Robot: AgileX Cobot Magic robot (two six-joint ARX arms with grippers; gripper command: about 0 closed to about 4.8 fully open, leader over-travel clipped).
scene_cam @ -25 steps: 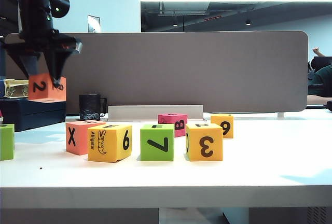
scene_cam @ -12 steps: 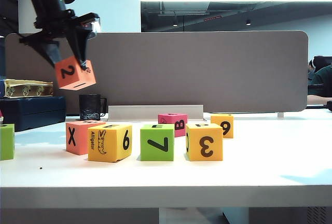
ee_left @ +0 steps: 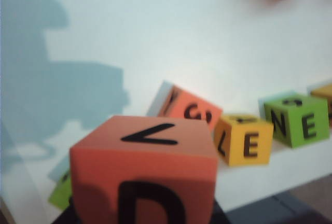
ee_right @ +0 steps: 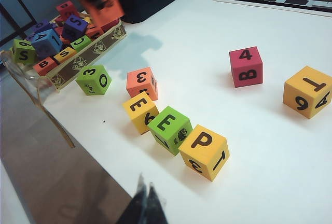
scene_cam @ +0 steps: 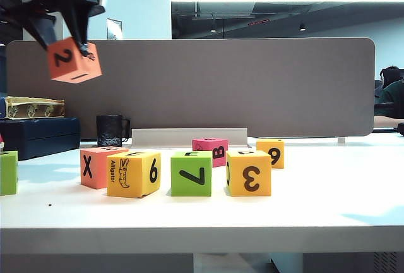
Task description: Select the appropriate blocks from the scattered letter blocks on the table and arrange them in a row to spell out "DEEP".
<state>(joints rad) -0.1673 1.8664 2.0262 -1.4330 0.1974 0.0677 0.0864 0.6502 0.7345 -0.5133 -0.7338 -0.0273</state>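
**High over the worktop, the D block went up**

Above the row's open end, my left hand (scene_cam: 63, 17) had lifted the coral "2" block (scene_cam: 74, 61) higher and tilted it, fingers clamped on it. Below waited E (scene_cam: 133, 173), E (scene_cam: 191, 172), P (scene_cam: 249, 172). My right hand (ee_right: 145, 195) hung parked, fingers together.
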